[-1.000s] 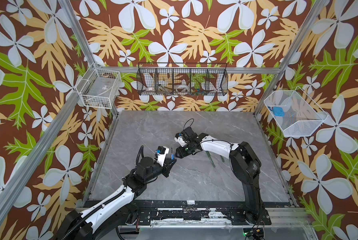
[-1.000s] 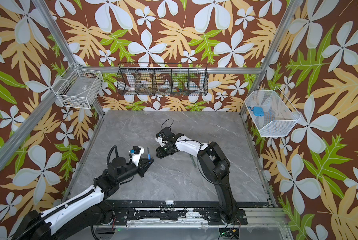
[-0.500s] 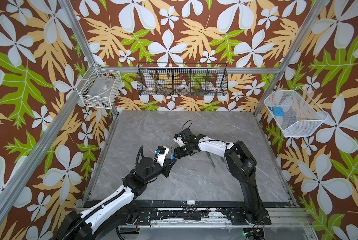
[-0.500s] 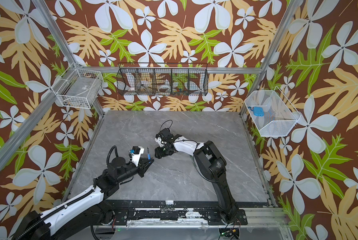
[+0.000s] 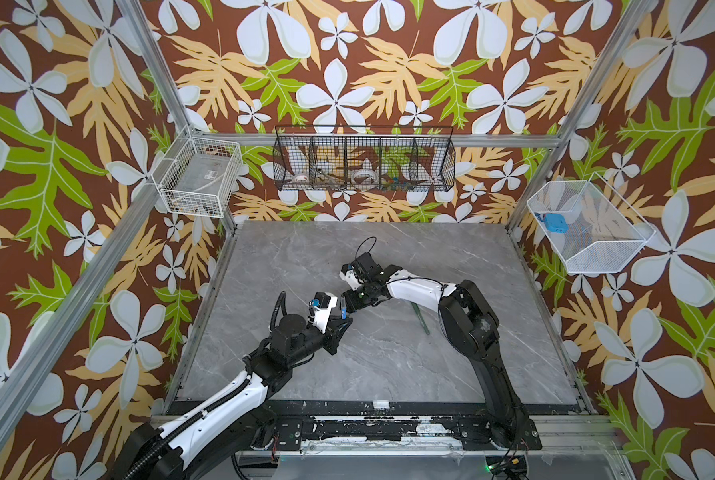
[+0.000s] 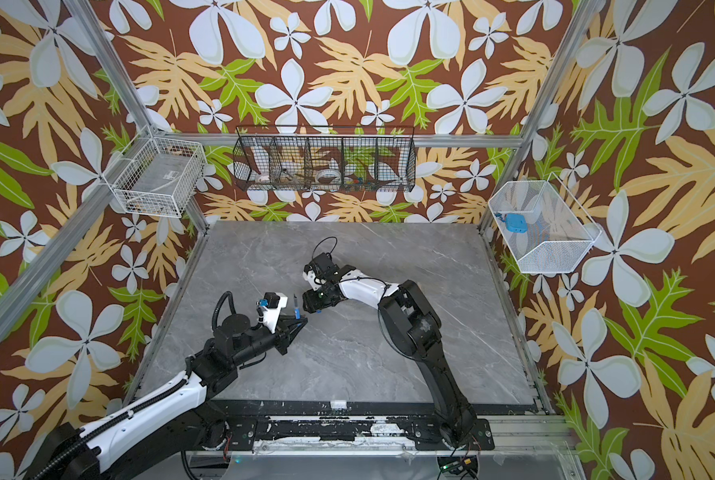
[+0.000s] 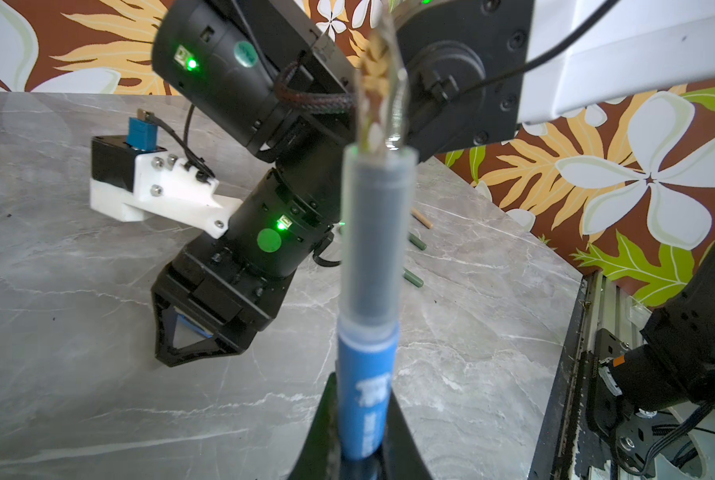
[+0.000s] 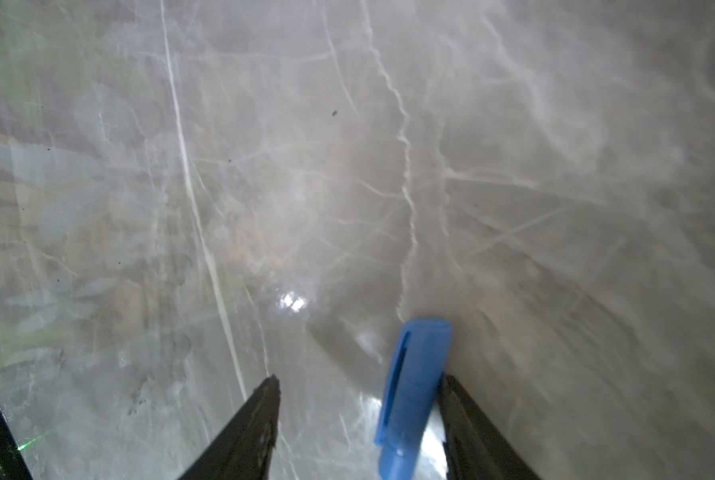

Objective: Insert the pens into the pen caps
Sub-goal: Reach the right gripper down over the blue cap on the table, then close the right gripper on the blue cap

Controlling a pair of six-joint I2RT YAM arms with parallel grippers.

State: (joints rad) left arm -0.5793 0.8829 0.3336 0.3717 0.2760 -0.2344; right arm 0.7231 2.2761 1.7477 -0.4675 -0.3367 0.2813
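Near the middle of the grey table (image 5: pixel 389 365), a shade toward 9 o'clock in both top views: left gripper (image 5: pixel 344 322) (image 6: pixel 302 321) (image 7: pixel 364 451) and right gripper (image 6: pixel 308 306) (image 7: pixel 167 357) (image 8: pixel 360 384), close together, the right at about 1 o'clock of the left. Left gripper: pressed together on the blue pen (image 6: pixel 296 308) (image 7: pixel 367 386); pinches the blue barrel low down, leaves the grey front section and pale tip standing clear of the fingers (image 7: pixel 405 444). In a top view, points the pen toward 12 o'clock, tip bare, just beside the right gripper; contact between the two, cannot tell. Right gripper: spread, aimed down at the table. Has the blue cap (image 8: pixel 414 390) (image 7: pixel 193 326) lying against one finger only, with open space across to the other finger (image 8: pixel 260 415); not pinched. Cap touching the table or not: cannot tell, wrist view blurred. From the left wrist, shows only as a sliver of blue between the black fingers. At 3 o'clock of both grippers, flat on the table and partly under the right arm: green pen (image 5: pixel 420 318). Behind the blue pen in the left wrist view, also on the table: two green ends (image 7: pixel 416 242) and one tan end (image 7: pixel 423 219), pen or cap not distinguishable.
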